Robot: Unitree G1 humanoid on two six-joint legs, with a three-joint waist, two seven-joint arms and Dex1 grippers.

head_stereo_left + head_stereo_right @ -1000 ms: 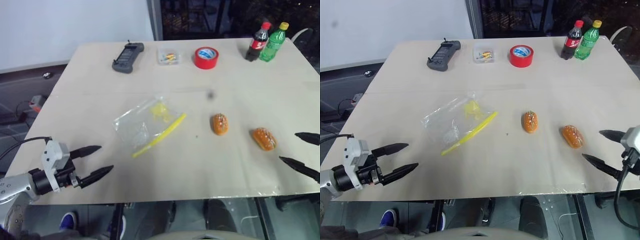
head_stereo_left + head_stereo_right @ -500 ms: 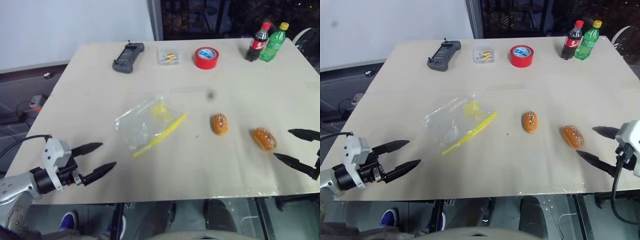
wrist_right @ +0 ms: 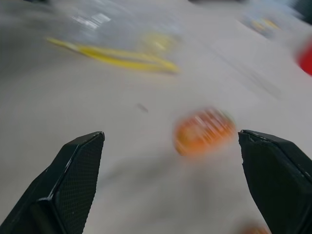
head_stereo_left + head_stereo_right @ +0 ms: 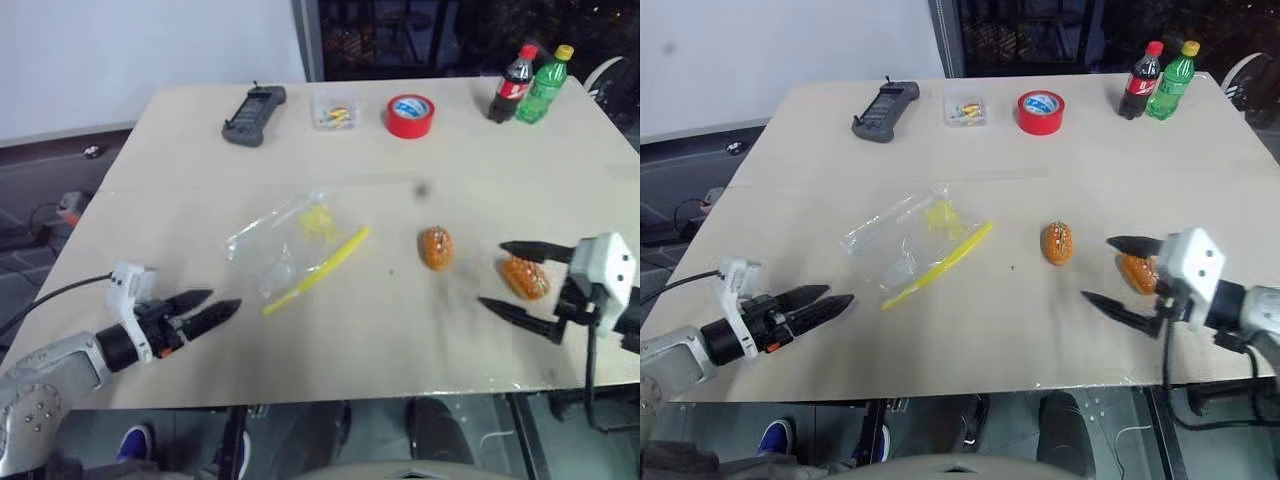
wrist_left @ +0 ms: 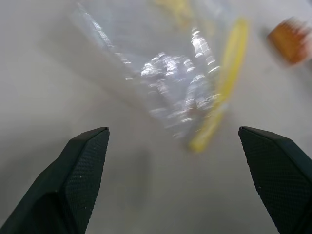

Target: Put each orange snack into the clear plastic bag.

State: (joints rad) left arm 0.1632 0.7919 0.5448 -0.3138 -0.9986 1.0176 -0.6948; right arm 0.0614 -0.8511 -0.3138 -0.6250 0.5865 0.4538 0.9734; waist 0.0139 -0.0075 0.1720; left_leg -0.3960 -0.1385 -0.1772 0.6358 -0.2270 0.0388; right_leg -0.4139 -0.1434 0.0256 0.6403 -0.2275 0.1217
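Note:
Two orange snacks lie on the tan table (image 4: pixel 200 170): one in the middle (image 4: pixel 436 247), one further right (image 4: pixel 524 277). The clear plastic bag (image 4: pixel 285 245) lies flat left of them, its yellow seal strip (image 4: pixel 318 268) towards the snacks. My right gripper (image 4: pixel 492 275) is open, and from the head the right snack shows between its two fingers; I cannot tell if they touch. In the right wrist view the middle snack (image 3: pixel 204 131) lies ahead. My left gripper (image 4: pixel 218 303) is open near the front left edge and points at the bag (image 5: pixel 180 83), short of it.
Along the far edge stand a black controller (image 4: pixel 254 101), a small clear box (image 4: pixel 335 112), a red tape roll (image 4: pixel 411 115), a cola bottle (image 4: pixel 510 70) and a green bottle (image 4: pixel 541 72). The table's front edge runs just behind both grippers.
My right gripper has swung in from the right edge, leftward, until its fingers flank the right snack. My left gripper has rolled over and edged slightly towards the bag.

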